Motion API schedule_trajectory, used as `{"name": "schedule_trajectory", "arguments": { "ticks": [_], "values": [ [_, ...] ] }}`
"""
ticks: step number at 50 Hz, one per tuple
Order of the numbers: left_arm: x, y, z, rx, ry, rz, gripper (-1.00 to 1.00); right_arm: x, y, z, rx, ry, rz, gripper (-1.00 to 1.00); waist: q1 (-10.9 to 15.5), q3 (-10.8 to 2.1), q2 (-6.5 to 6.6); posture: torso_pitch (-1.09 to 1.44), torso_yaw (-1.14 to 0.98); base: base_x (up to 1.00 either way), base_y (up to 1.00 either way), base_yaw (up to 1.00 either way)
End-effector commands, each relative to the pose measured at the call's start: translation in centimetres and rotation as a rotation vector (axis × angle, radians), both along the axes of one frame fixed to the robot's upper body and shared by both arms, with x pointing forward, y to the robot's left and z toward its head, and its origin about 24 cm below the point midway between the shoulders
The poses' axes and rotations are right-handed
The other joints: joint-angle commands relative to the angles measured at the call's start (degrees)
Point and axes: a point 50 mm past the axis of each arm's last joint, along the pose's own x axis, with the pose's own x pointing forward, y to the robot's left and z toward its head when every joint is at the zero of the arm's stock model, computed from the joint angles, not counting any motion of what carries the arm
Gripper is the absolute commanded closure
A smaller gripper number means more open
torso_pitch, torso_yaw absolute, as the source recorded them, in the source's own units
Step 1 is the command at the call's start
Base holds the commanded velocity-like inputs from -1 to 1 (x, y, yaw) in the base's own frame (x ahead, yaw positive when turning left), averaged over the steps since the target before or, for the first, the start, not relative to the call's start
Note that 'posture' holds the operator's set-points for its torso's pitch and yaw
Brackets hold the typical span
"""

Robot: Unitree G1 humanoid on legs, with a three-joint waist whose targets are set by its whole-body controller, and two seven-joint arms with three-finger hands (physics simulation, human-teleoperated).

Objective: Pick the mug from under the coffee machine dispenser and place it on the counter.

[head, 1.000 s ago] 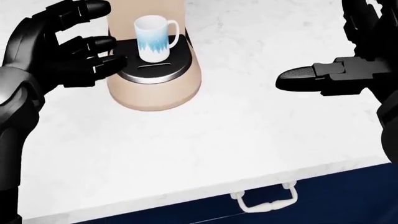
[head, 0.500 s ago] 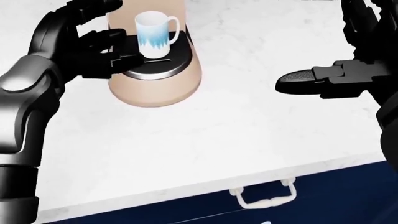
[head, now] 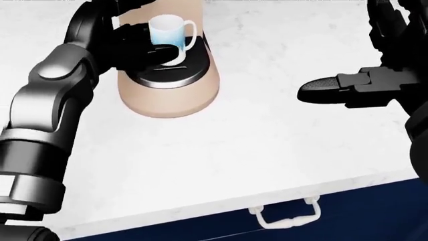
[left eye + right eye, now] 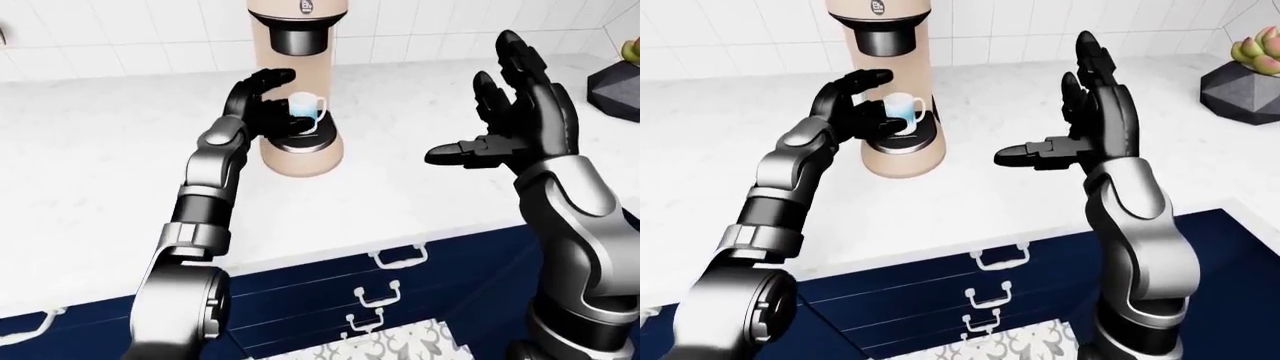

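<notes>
While one mug (image 3: pixel 168 31) stands, left hand (image 3: pixel 124 47) perhaps touches it.

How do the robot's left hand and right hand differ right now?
The left hand reaches in beside the mug on the coffee machine; the right hand is raised apart over the counter. The left curls about the mug; the right is spread open. Both are black.
</notes>
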Motion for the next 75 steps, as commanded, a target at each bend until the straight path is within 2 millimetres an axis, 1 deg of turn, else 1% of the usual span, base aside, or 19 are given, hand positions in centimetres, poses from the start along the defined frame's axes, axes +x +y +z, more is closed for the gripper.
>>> {"name": "schedule_trajectory", "arguments": {
  "ticks": [1,15,23,25,27,28,29,30,31,45,51,54,58,61,66,69,74,75],
  "values": [
    [0.0,-0.4,3.0,-0.007,-0.121,-0.014,-0.40,-0.6,0.0,1.6,-0.012,-0.089,-0.005,-1.00,0.00,-1.67,-0.08,0.00,0.00,0.00,0.00,0.00],
    [0.8,-2.3,2.0,-0.021,-0.102,-0.054,-0.45,-0.7,-0.1,1.6,-0.012,-0.090,-0.007,-1.00,0.13,-1.67,-0.38,0.00,0.00,0.00,0.00,0.00],
    [1.2,-3.1,2.4,-0.022,-0.124,-0.056,-0.41,-0.7,-0.2,1.5,-0.011,-0.090,-0.009,-1.00,0.21,-1.68,-0.63,0.00,0.00,0.00,0.00,0.00],
    [1.3,-3.3,2.6,-0.022,-0.130,-0.056,-0.22,-0.7,-0.2,1.6,-0.010,-0.091,-0.009,-1.00,0.21,-1.67,-0.69,0.00,0.00,0.00,0.00,0.00],
    [1.3,-3.6,2.6,-0.025,-0.134,-0.059,-0.18,-0.7,-0.2,1.6,-0.010,-0.090,-0.011,-1.00,0.21,-1.68,-0.74,0.00,0.00,0.00,0.00,0.00],
    [1.3,-3.7,2.6,-0.025,-0.138,-0.058,-0.11,-0.7,-0.2,1.5,-0.009,-0.090,-0.011,-1.00,0.20,-1.67,-0.76,0.00,0.00,0.00,0.00,0.00],
    [1.4,-3.7,2.6,-0.027,-0.139,-0.056,0.22,-0.7,-0.3,1.6,-0.009,-0.091,-0.012,-1.00,0.20,-1.67,-0.78,0.00,0.00,0.00,0.00,0.00],
    [1.4,-3.7,2.5,-0.029,-0.140,-0.056,0.69,-0.7,-0.3,1.6,-0.009,-0.092,-0.012,-1.00,0.19,-1.68,-0.80,0.00,0.00,0.00,0.00,0.00],
    [1.4,-3.8,2.4,-0.030,-0.140,-0.055,1.00,-0.7,-0.3,1.7,-0.009,-0.093,-0.013,-1.00,0.18,-1.71,-0.81,0.00,0.00,0.00,0.00,0.00],
    [1.3,-3.7,2.2,-0.030,-0.150,-0.056,1.00,-0.8,-0.3,1.6,-0.011,-0.092,-0.013,-1.00,0.05,-1.87,-0.77,0.00,0.00,0.00,0.00,0.00],
    [1.2,-3.1,2.9,-0.025,-0.162,-0.051,1.00,-0.7,-0.3,1.6,-0.014,-0.091,-0.014,-1.00,-0.01,-1.88,-0.67,0.00,0.00,0.00,0.00,0.00],
    [1.0,-2.5,3.0,-0.017,-0.171,-0.044,1.00,-0.7,-0.3,1.6,-0.015,-0.090,-0.013,-1.00,-0.08,-1.81,-0.57,0.00,0.00,0.00,0.00,0.00],
    [0.2,-2.1,4.3,-0.028,-0.198,-0.049,1.00,-0.7,-0.2,1.7,-0.017,-0.091,-0.012,-1.00,-0.22,-1.75,-0.34,0.00,0.00,0.00,0.00,0.00],
    [-0.9,-2.0,5.5,-0.025,-0.222,-0.055,1.00,-0.7,-0.2,1.7,-0.018,-0.090,-0.011,-1.00,-0.29,-1.59,-0.21,0.00,0.00,0.00,0.00,0.00],
    [-2.1,-1.7,5.7,-0.027,-0.229,-0.058,1.00,-0.7,-0.2,1.7,-0.020,-0.091,-0.011,-1.00,-0.24,-1.31,-0.09,0.00,0.00,0.00,0.00,0.00],
    [-2.8,-1.2,5.8,-0.035,-0.227,-0.052,1.00,-0.7,-0.2,1.7,-0.021,-0.090,-0.011,-1.00,-0.21,-1.31,0.08,0.00,0.00,0.00,0.00,0.00],
    [-3.8,0.4,5.6,-0.021,-0.227,-0.020,1.00,-0.7,-0.1,1.9,-0.024,-0.093,-0.011,-1.00,-0.33,-1.27,0.33,0.00,0.00,0.00,0.00,0.00],
    [-4.0,1.1,5.5,-0.015,-0.226,-0.006,1.00,-0.7,-0.1,2.0,-0.025,-0.094,-0.010,-1.00,-0.33,-1.24,0.36,0.00,0.00,0.00,0.00,0.00]
  ]
}}
